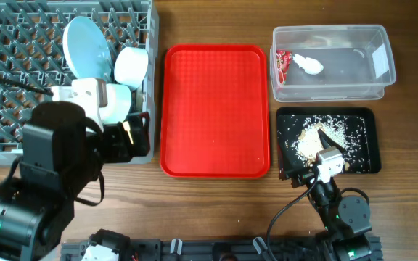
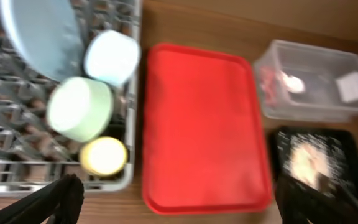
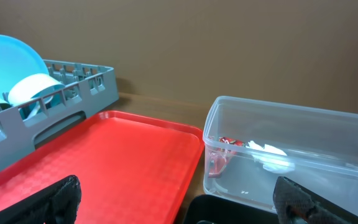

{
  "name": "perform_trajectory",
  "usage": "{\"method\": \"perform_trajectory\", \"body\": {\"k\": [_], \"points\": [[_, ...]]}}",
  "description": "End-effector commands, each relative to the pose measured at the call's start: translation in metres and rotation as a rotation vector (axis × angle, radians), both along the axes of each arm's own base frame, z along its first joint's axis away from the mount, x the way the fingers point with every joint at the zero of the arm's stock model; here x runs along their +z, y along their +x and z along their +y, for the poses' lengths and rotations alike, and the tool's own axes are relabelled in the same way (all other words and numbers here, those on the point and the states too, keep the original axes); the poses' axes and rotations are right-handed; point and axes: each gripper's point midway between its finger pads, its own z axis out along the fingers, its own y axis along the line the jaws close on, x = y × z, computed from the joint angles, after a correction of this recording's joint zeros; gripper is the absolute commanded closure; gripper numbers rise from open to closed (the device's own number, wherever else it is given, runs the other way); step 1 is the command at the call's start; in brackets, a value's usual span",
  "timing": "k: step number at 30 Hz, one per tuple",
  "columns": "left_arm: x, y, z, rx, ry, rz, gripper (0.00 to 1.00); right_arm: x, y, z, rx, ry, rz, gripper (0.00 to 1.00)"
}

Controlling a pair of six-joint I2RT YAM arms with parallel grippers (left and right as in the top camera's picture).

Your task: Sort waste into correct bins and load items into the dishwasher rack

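The plate (image 1: 85,45), bowls (image 1: 130,67) and cup (image 2: 104,155) sit propped among the rack's (image 1: 13,80) pegs. The wrapper (image 1: 281,67) and napkin (image 1: 309,64) lie in the tub (image 1: 387,51) and the crumbs (image 1: 312,141) in the black tray (image 1: 365,145), apparently sorted by kind. The left end effector (image 2: 179,199) and right end effector (image 3: 176,190) are spread wide and hold nothing.

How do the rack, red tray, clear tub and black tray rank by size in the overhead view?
1. Rack
2. Red tray
3. Clear tub
4. Black tray
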Motion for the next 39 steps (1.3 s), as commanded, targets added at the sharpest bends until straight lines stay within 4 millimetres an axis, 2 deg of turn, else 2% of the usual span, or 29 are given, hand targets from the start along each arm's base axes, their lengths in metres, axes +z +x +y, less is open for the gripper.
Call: {"method": "perform_trajectory", "body": {"k": [1,5,8,11,14,19,26,32,39], "points": [[-0.009,-0.012,-0.007,-0.038,-0.034,0.060,0.00,0.001,-0.001,0.001,0.012,-0.011,-0.010,0.00],[-0.013,-0.013,0.005,0.015,0.007,0.069,0.00,0.001,-0.001,0.001,0.012,-0.011,-0.010,0.00],[0.002,-0.007,0.021,0.091,0.012,-0.063,0.00,0.001,-0.001,0.001,0.012,-0.011,-0.010,0.00],[0.015,-0.006,0.029,0.121,-0.029,-0.212,0.00,0.001,-0.001,0.001,0.012,-0.011,-0.010,0.00],[0.010,-0.011,0.030,0.121,-0.075,-0.322,0.00,0.001,-0.001,0.001,0.012,-0.011,-0.010,0.00],[-0.024,-0.016,0.030,0.103,-0.135,-0.435,0.00,0.001,-0.001,0.001,0.012,-0.011,-0.010,0.00],[-0.069,-0.014,0.026,0.081,-0.168,-0.537,0.00,0.001,-0.001,0.001,0.012,-0.011,-0.010,0.00],[-0.115,-0.008,0.022,0.062,-0.186,-0.588,0.00,0.001,-0.001,0.001,0.012,-0.012,-0.010,0.00],[-0.151,-0.001,0.021,0.062,-0.188,-0.603,0.00,0.001,-0.001,0.001,0.012,-0.011,-0.010,0.00]]}}
